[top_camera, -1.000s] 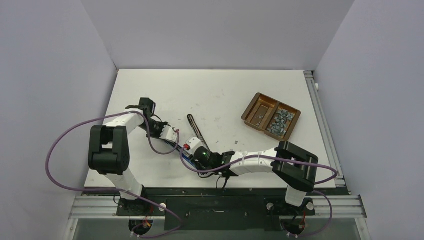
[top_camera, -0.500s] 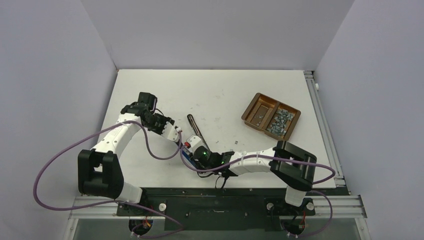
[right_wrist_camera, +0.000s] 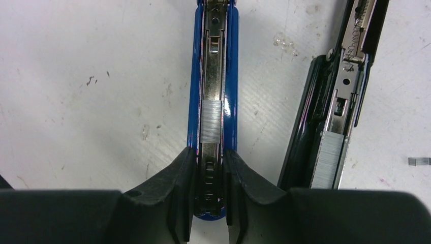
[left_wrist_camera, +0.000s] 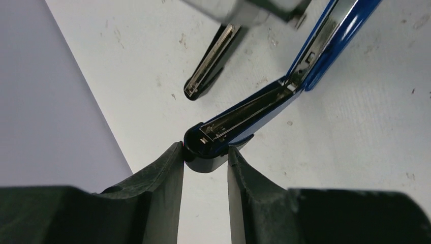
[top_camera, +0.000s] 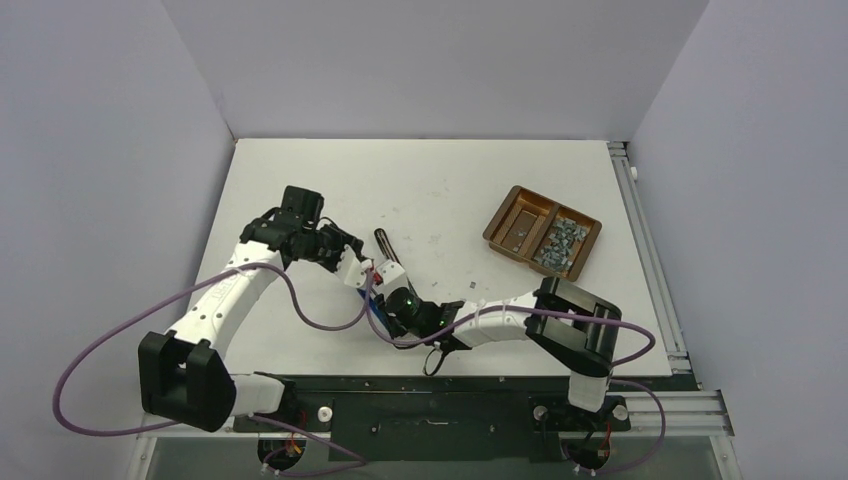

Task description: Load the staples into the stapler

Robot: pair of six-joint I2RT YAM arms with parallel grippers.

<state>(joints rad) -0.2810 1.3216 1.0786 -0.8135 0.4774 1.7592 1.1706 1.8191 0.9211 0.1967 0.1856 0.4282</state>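
Now the left gripper point(left_wrist_camera: 205, 151) has swung across to flank the tip of the open blue stapler point(left_wrist_camera: 244, 112), grip unclear, while the right gripper point(right_wrist_camera: 209, 154) clamps its channel, the staples point(right_wrist_camera: 211, 121) seated inside, ready for closing

A glossy blue plastic stapler point(right_wrist_camera: 231, 76) is gleaming around its bright metal channel, where a finely ribbed silver-grey metal strip of staples point(right_wrist_camera: 211, 120) is lying, beside a shiny black plastic stapler point(right_wrist_camera: 310, 117) on a matt, scuffed white table point(right_wrist_camera: 76, 127), while the right gripper point(right_wrist_camera: 209, 152) is showing matt, faintly grained black fingers point(right_wrist_camera: 167, 198).
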